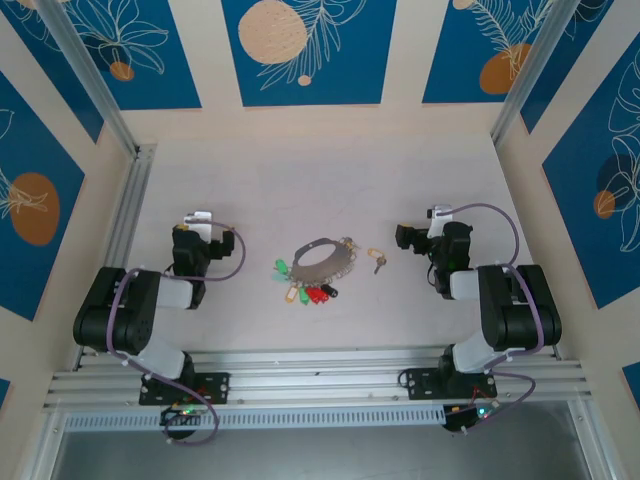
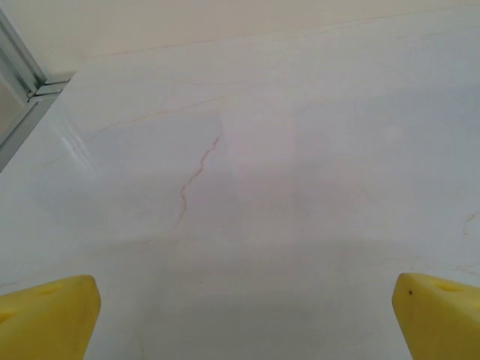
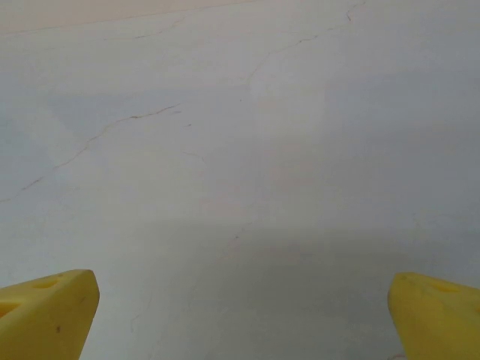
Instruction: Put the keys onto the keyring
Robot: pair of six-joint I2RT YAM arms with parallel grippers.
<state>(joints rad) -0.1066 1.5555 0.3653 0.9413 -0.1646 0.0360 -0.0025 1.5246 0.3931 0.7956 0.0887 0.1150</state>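
Looking like the opening step, I'd judge, nothing picked up yet; the keyring lies mid-desk, tags fanned toward the near edge; the keys sit just beside it on the right; left claw and right claw both gape wide, empty, over bare desk; each arm is folded low, elbow tucked back toward the near edge; next up, probably, the right claw must pinch those tiny keys while the left steadies the ring.
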